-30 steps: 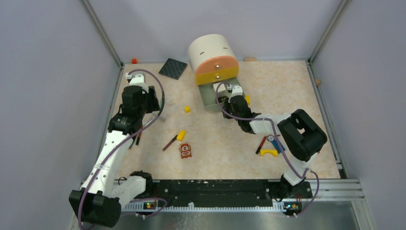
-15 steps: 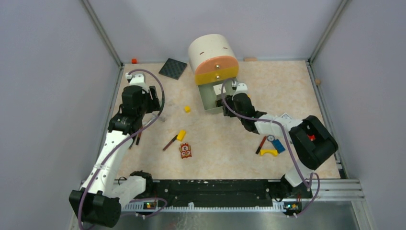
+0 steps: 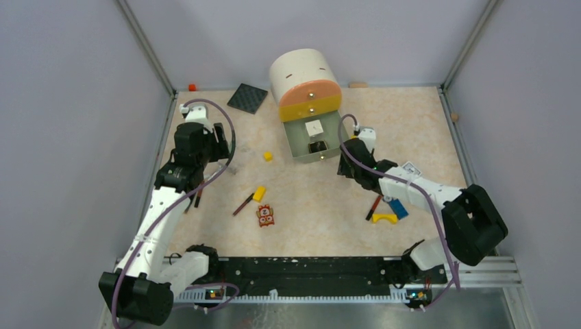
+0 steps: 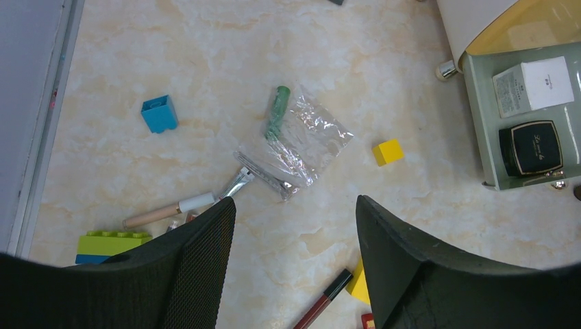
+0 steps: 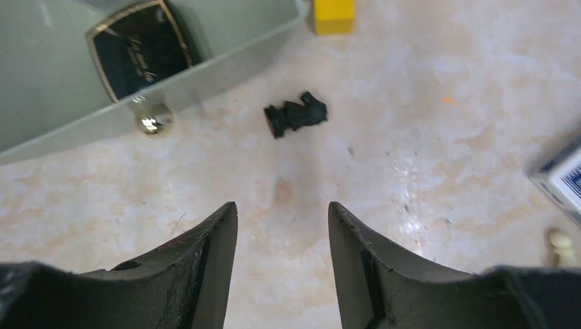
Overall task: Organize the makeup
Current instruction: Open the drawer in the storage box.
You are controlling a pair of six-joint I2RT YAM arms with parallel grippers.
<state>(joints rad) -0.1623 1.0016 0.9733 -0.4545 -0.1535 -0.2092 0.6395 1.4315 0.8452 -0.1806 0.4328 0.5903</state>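
On the left, the left arm stands as it did a second ago. Its left gripper (image 4: 294,205) hangs above the table with its fingers wide apart and nothing between them. Just beyond the fingers, toward the far side, a short green tube (image 4: 277,111) lies against a crumpled clear wrapper (image 4: 301,147). A red pencil (image 4: 322,300) lies nearer, under the right finger. A blue block (image 4: 159,113) sits to the far left and a yellow cube (image 4: 388,151) to the right. In the middle, the open grey drawer (image 3: 298,147) is now uncovered, because the right arm has pulled back off it toward the right. Inside it are a small white box (image 3: 314,127) at the far end and a black square compact (image 3: 317,147) at the near end. The right gripper (image 5: 281,205) now hovers just right of the drawer's near right corner, with its fingers apart and empty. The compact lies to its far left, and a small black chess piece lies on the table straight ahead of it.
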